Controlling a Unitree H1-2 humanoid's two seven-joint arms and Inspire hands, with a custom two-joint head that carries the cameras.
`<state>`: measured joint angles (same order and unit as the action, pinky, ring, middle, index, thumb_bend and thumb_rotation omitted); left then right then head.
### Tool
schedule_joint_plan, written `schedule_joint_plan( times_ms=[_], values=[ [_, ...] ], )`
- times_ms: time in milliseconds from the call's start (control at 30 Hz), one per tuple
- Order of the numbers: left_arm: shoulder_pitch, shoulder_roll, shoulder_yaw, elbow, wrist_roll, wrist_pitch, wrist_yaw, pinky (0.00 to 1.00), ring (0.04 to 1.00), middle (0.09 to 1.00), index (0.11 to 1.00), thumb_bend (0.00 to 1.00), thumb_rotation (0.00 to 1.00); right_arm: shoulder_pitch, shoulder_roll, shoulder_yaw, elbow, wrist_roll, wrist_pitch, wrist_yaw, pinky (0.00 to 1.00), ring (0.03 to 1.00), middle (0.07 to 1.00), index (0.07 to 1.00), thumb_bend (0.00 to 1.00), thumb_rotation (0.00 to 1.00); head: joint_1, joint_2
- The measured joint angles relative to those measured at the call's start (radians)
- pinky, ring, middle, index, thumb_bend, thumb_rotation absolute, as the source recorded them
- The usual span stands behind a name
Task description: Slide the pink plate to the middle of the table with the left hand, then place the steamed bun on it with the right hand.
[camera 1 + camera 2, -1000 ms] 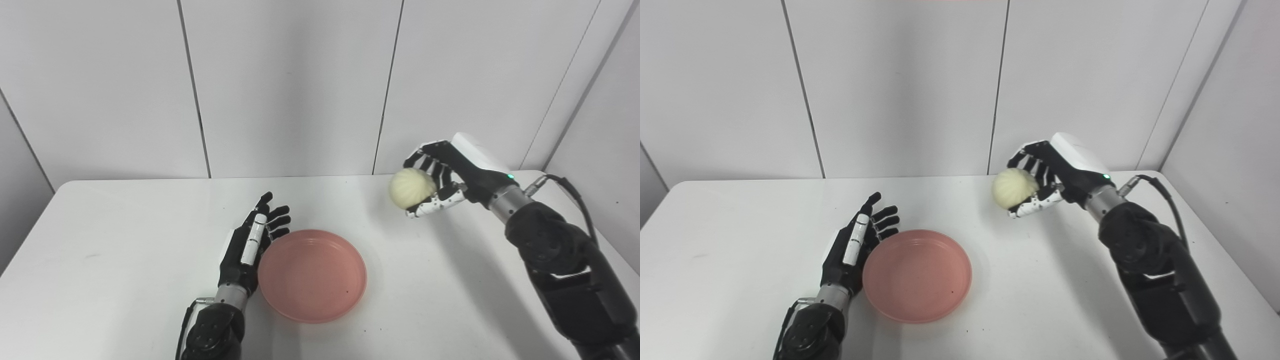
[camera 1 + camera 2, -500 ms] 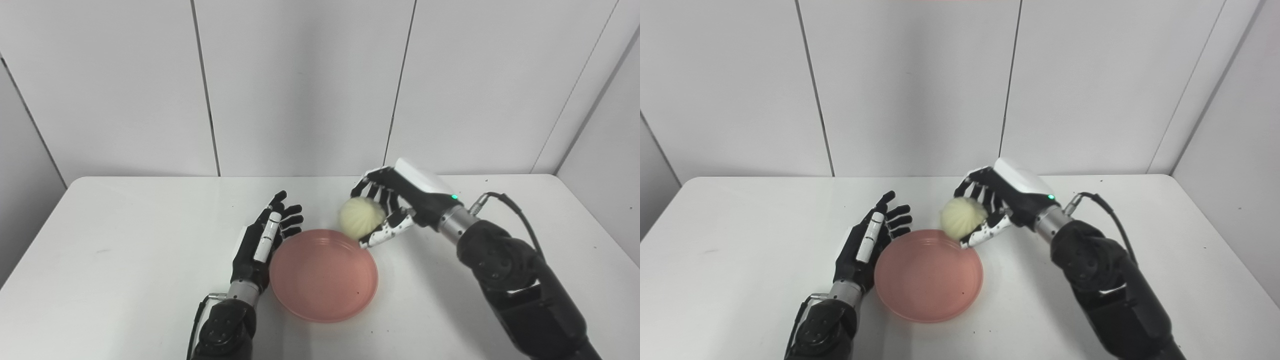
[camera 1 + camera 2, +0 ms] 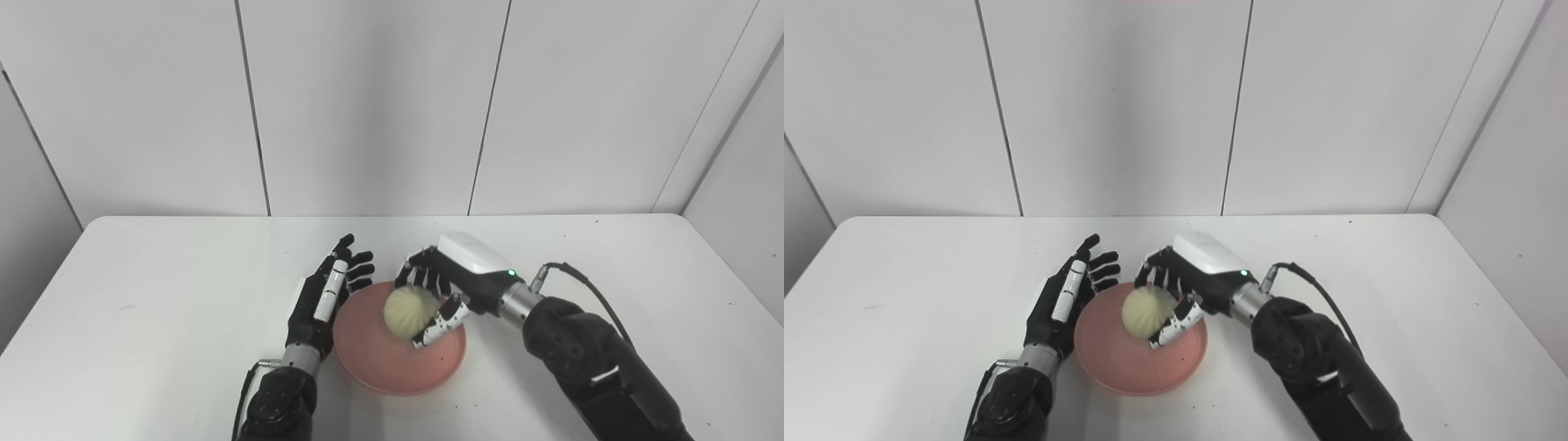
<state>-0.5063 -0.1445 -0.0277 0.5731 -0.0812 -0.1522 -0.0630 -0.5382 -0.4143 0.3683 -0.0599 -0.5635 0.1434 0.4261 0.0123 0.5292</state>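
I see the plate point(image 3: 398, 358) lying flat near the middle of the table point(image 3: 153, 318), pink, with its near half bare. My right hand point(image 3: 450, 285) reaches in from the right and sits over the plate's far half, fingers and thumb curled round the bun point(image 3: 409, 312). The bun is pale yellow and pleated, held low over the plate's inside; I cannot tell from either eye view whether its underside touches the plate. My left hand point(image 3: 1067, 303) stands on edge at the plate's left rim, fingers spread and stretched away from me, holding nothing. Its palm side faces the rim, right beside it; whether they touch I cannot tell. A cable point(image 3: 582, 288) loops off the right wrist.
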Motion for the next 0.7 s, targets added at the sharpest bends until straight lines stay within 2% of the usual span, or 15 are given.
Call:
schedule_joint_plan(
  times_ms=[167, 533, 700],
  values=[
    [0.000, -0.001, 0.000, 0.001, 0.000, 0.000, 0.000, 0.73, 0.757, 0.773, 0.880, 0.62, 0.81, 0.007, 0.014, 0.001, 0.048, 0.000, -0.041, -0.013, 0.34, 0.402, 0.452, 0.511, 0.52, 0.00, 0.002, 0.002],
    [0.000, -0.002, -0.004, 0.002, 0.000, -0.001, 0.000, 0.73, 0.756, 0.769, 0.877, 0.63, 0.80, 0.007, 0.043, 0.018, 0.114, -0.024, -0.080, -0.028, 0.32, 0.387, 0.428, 0.533, 0.52, 0.00, 0.005, 0.003],
    [0.000, -0.002, -0.005, 0.002, 0.000, 0.000, -0.001, 0.72, 0.737, 0.739, 0.870, 0.62, 0.79, 0.007, 0.056, 0.018, 0.110, -0.034, -0.080, -0.027, 0.35, 0.423, 0.483, 0.495, 0.53, 0.01, 0.006, 0.005]
  ],
)
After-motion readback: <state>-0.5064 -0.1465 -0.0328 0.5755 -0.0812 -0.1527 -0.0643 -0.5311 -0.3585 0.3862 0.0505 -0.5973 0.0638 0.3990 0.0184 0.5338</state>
